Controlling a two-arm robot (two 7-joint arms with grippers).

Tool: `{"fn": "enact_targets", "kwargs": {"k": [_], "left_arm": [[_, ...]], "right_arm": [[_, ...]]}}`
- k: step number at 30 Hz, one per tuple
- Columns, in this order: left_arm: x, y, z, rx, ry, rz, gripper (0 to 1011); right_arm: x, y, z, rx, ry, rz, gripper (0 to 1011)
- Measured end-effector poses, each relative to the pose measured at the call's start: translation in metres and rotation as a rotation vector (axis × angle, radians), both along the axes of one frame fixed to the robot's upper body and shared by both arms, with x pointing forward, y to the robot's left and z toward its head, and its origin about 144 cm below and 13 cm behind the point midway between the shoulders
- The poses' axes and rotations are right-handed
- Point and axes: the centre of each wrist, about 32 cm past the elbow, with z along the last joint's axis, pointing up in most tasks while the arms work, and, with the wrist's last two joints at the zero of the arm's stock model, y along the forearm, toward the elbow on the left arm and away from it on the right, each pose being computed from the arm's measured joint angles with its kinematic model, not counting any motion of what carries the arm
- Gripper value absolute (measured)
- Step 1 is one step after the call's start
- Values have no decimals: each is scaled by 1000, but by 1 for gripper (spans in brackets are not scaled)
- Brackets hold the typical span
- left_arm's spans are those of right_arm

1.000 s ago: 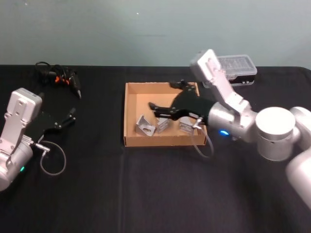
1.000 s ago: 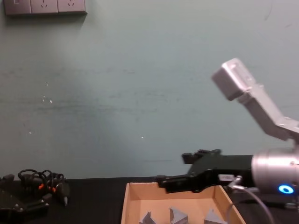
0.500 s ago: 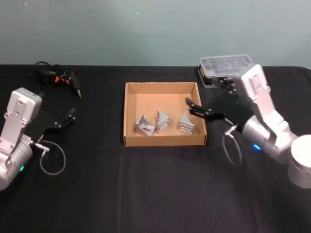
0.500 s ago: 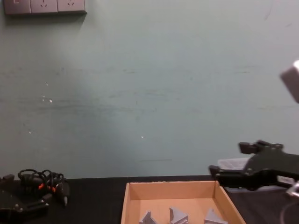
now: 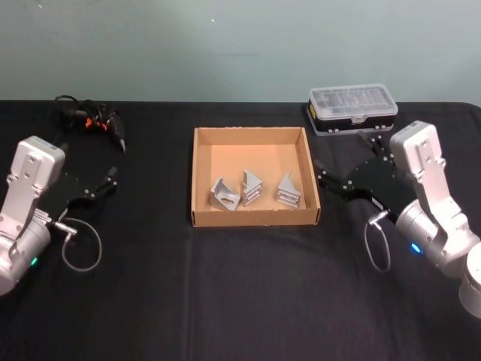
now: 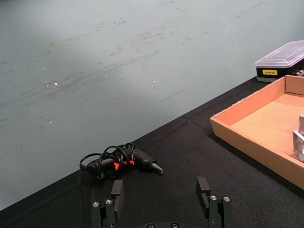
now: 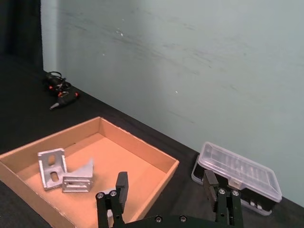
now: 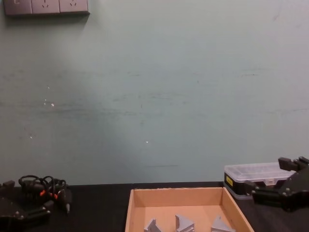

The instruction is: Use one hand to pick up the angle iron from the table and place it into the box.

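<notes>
Three angle irons [image 5: 255,189] sit in the box [image 5: 201,177], mid-table [image 5: 240,301]. Right gripper [image 5: 340,166] open and empty, just right of the box. Left gripper [image 5: 105,182] parked far left, looks open.

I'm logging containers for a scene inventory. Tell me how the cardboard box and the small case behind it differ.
The box is tan cardboard, wide, shallow and lidless; the small case is black with a clear plastic lid on top. The box sits mid-table with three angle irons lying inside; the small case sits farther back to the robot's right, near the wall, and is smaller. Both rest flat on the black table, untouched by either end effector.
</notes>
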Motion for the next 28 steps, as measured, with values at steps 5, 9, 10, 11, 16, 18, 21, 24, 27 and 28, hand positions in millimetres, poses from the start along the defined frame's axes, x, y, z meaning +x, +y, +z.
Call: {"fn": "enact_targets", "kwargs": {"k": [5,9,10,11,16,18,21,24,27,28], "left_arm": [[0,0,0,0,0,0,1000],[0,0,0,0,0,0,1000],[0,0,0,0,0,0,1000],[0,0,0,0,0,0,1000],[0,0,0,0,0,0,1000],[0,0,0,0,0,0,1000],[0,0,0,0,0,0,1000],[0,0,0,0,0,0,1000],[0,0,0,0,0,0,1000],[0,0,0,0,0,0,1000]], "right_arm": [[-1,-1,-5,1,6,-13,1003],[-1,-1,-4,0,4,-11,1003],[-1,-1,-4,0,3,-10,1003],[-1,-1,-4,0,3,-9,1003],[-1,-1,-3,-1,1,-7,1003],[0,-1,-3,-1,1,-6,1003],[0,0,-2,-1,1,-6,1003],[0,0,-2,-1,1,-5,1003],[0,0,-2,-1,1,-5,1003],[0,0,-2,-1,1,-4,1003]]}}
